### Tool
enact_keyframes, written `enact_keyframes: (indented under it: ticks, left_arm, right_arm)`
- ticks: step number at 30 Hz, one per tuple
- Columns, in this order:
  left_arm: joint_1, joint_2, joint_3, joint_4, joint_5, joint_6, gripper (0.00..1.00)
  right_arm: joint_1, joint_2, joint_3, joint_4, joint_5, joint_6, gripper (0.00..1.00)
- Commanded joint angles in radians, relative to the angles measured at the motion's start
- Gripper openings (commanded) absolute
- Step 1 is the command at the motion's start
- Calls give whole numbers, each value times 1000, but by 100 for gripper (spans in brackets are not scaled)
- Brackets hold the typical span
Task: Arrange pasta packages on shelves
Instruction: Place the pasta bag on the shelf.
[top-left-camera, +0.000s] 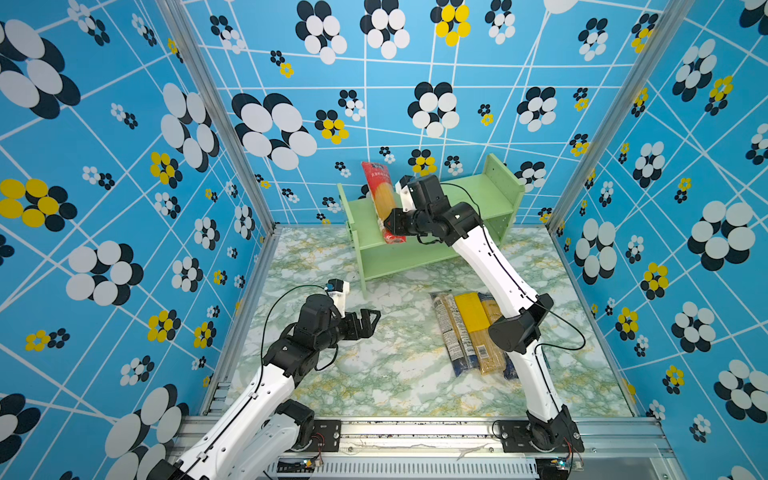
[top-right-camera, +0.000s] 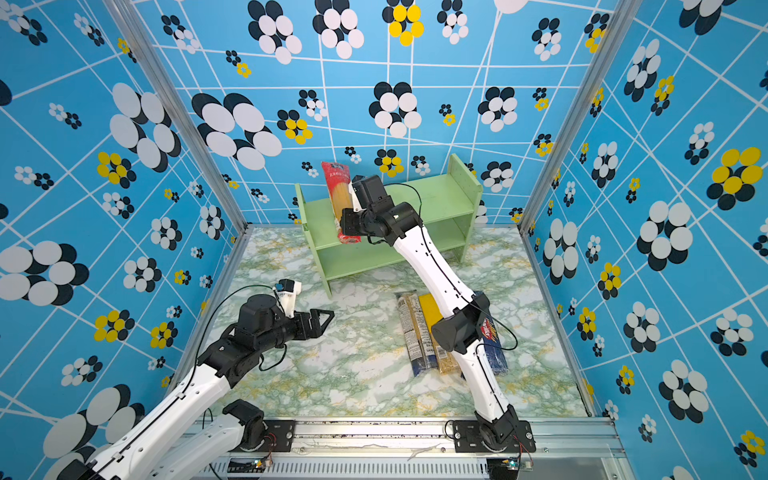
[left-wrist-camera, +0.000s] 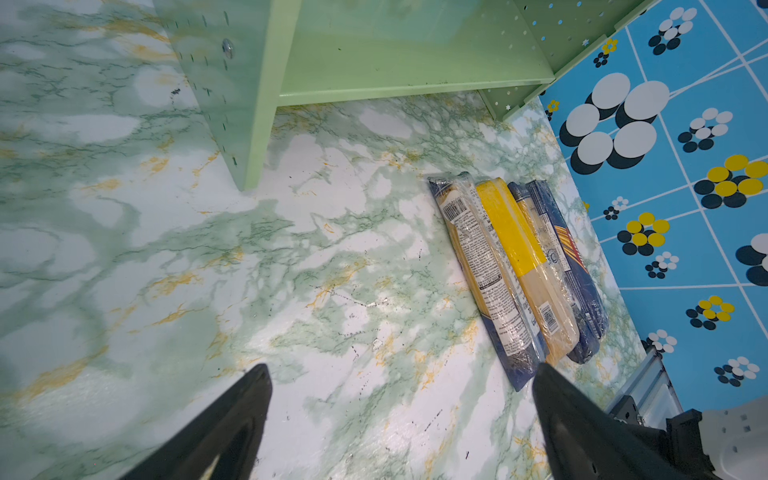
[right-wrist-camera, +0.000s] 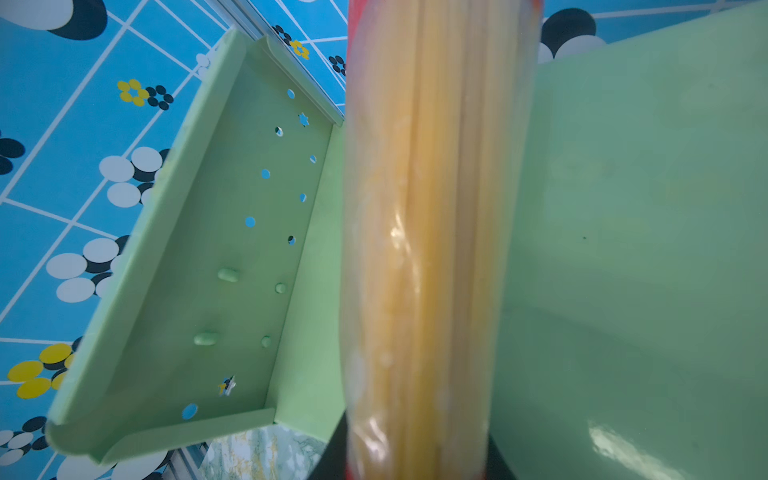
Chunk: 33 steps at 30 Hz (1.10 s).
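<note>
Red pack (top-left-camera: 383, 193) is in the right gripper (top-left-camera: 390, 224), which is squeezed tight on it close to its near end. From the gripper the pack runs away toward the back wall. So its long way goes front to back, the same way the shelf (top-left-camera: 469, 193) is deep.

The pack is over the top board, at the end near the side panel (right-wrist-camera: 216, 249). In the right wrist view the pack is just beside that panel, with bare green board on its other side. In both top views the near end is at the front edge of the top board. The far end seems to be up in the air, so I think the pack is tipped and not lying flat yet. I cannot tell if it touches the board.

I think the next move is to bring the far end down so the pack lies flat beside the panel, then let go.

The left gripper (top-left-camera: 371, 322) is wide and holds nothing. It hangs over the counter (top-left-camera: 374, 374), near the front corner of the shelf.

The four other packs (top-left-camera: 467, 332) lie side by side on the counter, touching, in front of the shelf. Their long way also goes front to back. The right arm is over them, so it looks like the nearer one.
</note>
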<state>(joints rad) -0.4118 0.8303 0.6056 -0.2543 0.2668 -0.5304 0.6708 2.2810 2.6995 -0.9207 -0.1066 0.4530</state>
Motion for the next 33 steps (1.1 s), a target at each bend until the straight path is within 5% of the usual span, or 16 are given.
enact_keyframes:
  ticks: [1,33]
  left_arm:
    - [10,4,35,15,17,8,99]
    - [14,60,5,109,12,-18,99]
  right_arm:
    - [4,-23,56,175,-17,0,0]
    - [9,-14,13,84,-6,-39,4]
